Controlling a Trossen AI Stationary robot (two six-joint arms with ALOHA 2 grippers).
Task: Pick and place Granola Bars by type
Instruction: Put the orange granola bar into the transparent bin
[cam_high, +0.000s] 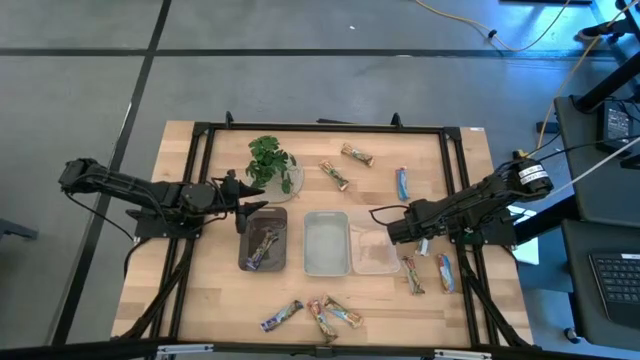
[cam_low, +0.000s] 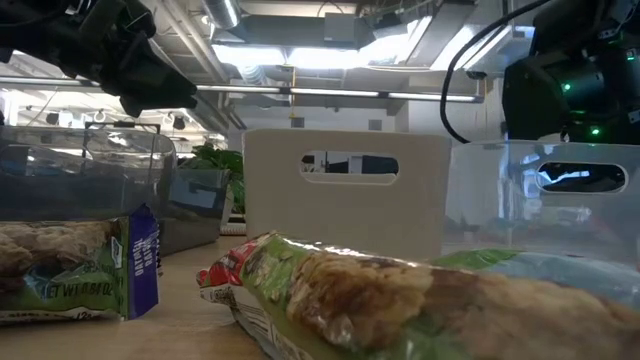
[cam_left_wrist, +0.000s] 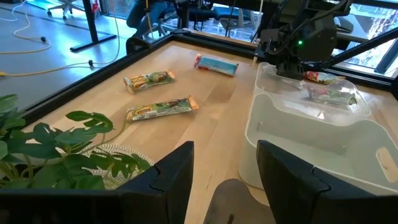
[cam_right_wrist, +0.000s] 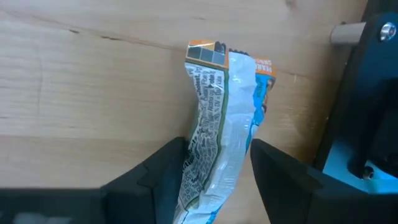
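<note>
My right gripper (cam_high: 392, 228) is shut on a granola bar (cam_right_wrist: 217, 118) with a green, white and blue wrapper and an orange end, by the clear bin (cam_high: 375, 252). My left gripper (cam_left_wrist: 227, 174) is open and empty over the far end of the dark bin (cam_high: 263, 240), which holds one bar, next to the plant (cam_high: 268, 160). A white bin (cam_high: 326, 243) stands between the two bins. Loose bars lie on the table at the far side (cam_high: 357, 154) (cam_high: 334, 175) (cam_high: 402, 182), the right (cam_high: 413, 272) (cam_high: 444, 272) and the near edge (cam_high: 282, 316) (cam_high: 335, 315). My right gripper pinches the bar between its two fingers (cam_right_wrist: 165, 174), one on each long side of the wrapper (cam_right_wrist: 202, 155). The bar runs along the fingers, and its orange end (cam_right_wrist: 214, 55) sticks out past the fingertips. It lies on the wooden table.
A black frame (cam_high: 200, 135) runs round the wooden table. The plant on its round dish stands just beyond my left gripper. The three bins stand side by side in the table's middle. Bare wood lies left of the dark bin and between the bins and the far bars.
</note>
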